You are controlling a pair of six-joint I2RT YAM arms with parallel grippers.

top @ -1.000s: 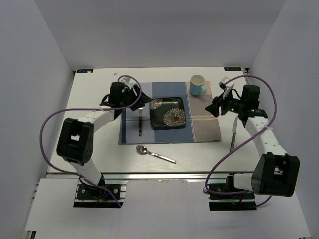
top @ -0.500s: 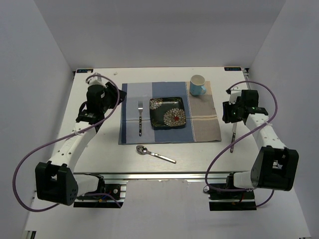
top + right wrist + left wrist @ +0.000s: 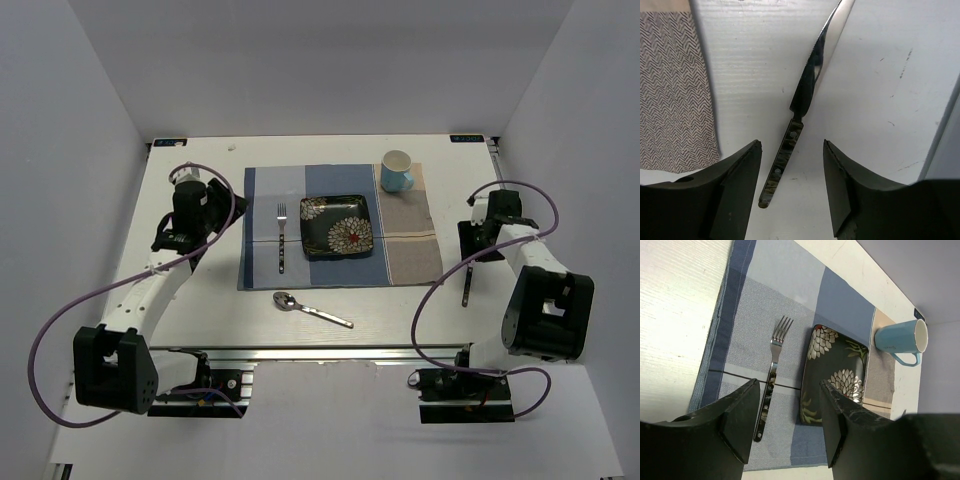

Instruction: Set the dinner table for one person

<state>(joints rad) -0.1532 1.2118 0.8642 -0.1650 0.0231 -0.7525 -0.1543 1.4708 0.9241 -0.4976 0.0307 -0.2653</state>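
Observation:
The dinner table (image 3: 200,300) is a white top carrying a blue-and-beige checked placemat (image 3: 340,225). On the mat lie a fork (image 3: 282,238), a dark flowered square plate (image 3: 337,226) and a light-blue mug (image 3: 397,172). A spoon (image 3: 312,310) lies on bare table in front of the mat. A knife (image 3: 466,285) lies on bare table right of the mat. My left gripper (image 3: 200,222) is open and empty, left of the mat; the left wrist view shows the fork (image 3: 771,377) and plate (image 3: 835,375) ahead. My right gripper (image 3: 792,190) is open, just above the knife (image 3: 800,100), its handle between the jaws.
A silver rail (image 3: 300,352) runs along the table's near edge. White walls enclose the left, back and right sides. Purple cables loop off both arms. The mat's beige part (image 3: 670,85) lies left of the knife in the right wrist view.
My left gripper has drawn back leftwards from the fork, which stays on the mat. My right gripper has swung right from the mat's edge to over the knife.

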